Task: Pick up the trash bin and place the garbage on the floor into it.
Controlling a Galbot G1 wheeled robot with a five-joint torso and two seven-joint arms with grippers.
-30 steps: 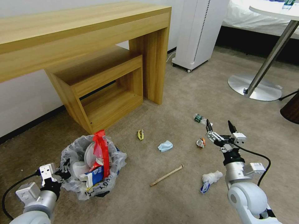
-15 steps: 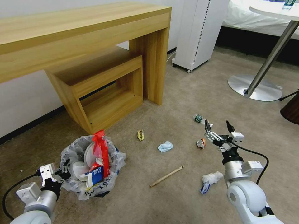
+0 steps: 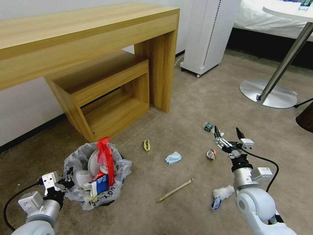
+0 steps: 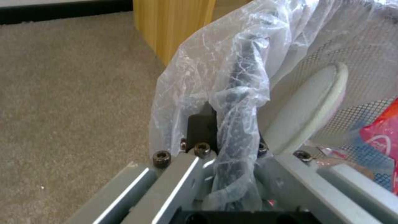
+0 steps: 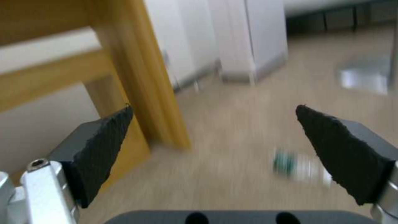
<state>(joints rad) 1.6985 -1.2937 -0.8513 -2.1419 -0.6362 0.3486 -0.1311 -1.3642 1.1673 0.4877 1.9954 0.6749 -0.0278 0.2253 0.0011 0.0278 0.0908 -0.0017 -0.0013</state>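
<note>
The trash bin (image 3: 97, 182) stands on the floor (image 3: 182, 107) at lower left, its crinkly bag holding a white slipper (image 4: 307, 105) and a red wrapper (image 3: 106, 156). My left gripper (image 3: 67, 178) is shut on the bin's bag-covered rim (image 4: 238, 102). My right gripper (image 3: 227, 131) hangs open and empty above the carpet, just right of the clear bottle (image 3: 208, 127) and above the crushed can (image 3: 211, 153). In the right wrist view the open right gripper (image 5: 214, 109) has the bottle (image 5: 290, 163) ahead. A blue mask (image 3: 173, 158), wooden stick (image 3: 174, 190), tissue (image 3: 222, 193) and yellow wrapper (image 3: 147, 145) lie scattered.
A wooden desk (image 3: 88, 36) with a lower shelf unit (image 3: 107, 98) stands behind the bin. A white appliance on castors (image 3: 208, 32) and a round table's metal base (image 3: 269, 96) stand farther back. A dark brown cylinder (image 3: 306, 119) sits at the right edge.
The whole head view has shifted slightly. My right gripper has edged a little toward the bottle, still open. The left gripper keeps its hold on the bin rim.
</note>
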